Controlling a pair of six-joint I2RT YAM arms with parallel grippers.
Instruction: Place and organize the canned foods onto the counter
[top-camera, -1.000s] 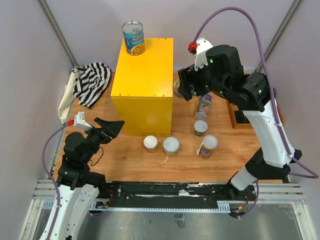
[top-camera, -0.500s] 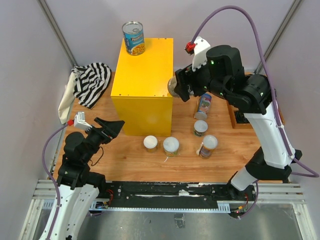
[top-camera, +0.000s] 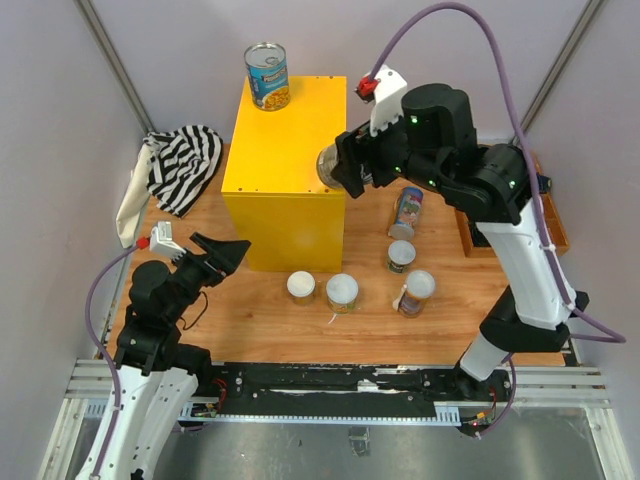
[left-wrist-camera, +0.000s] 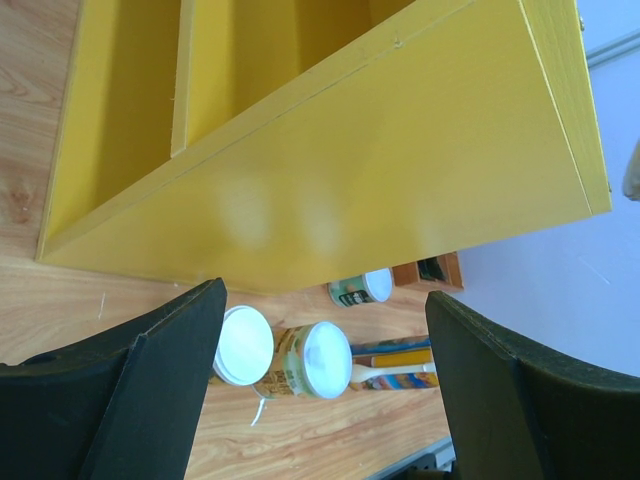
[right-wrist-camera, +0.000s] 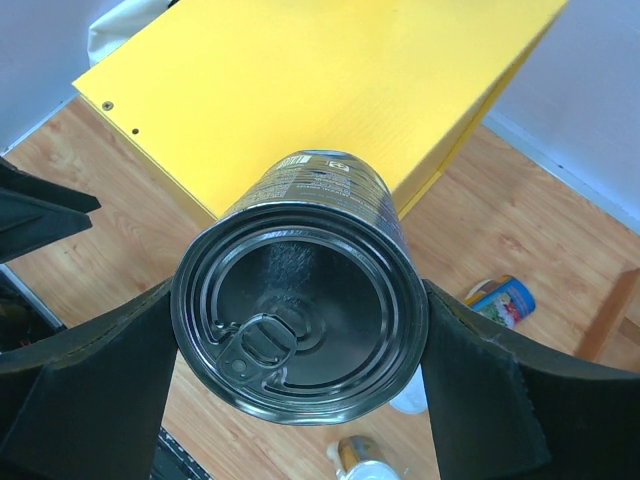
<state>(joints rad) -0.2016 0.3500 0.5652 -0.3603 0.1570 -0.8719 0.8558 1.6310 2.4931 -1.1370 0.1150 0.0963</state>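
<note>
The counter is a big yellow box in the middle of the table. A blue and yellow can stands on its back left corner. My right gripper is shut on a dark can and holds it in the air over the counter's right edge. In the right wrist view, this can's pull-tab top fills the space between both fingers, above the counter. My left gripper hangs open and empty left of the counter's front. Several cans stand on the table in front.
A blue can lies on its side right of the counter. White-lidded cans show between my left fingers. A striped cloth lies at the back left. A brown wooden tray is at the right, mostly behind my right arm.
My right arm has lifted the dark can and carried it left, from beside the counter to over its right edge. The left arm has not moved.
</note>
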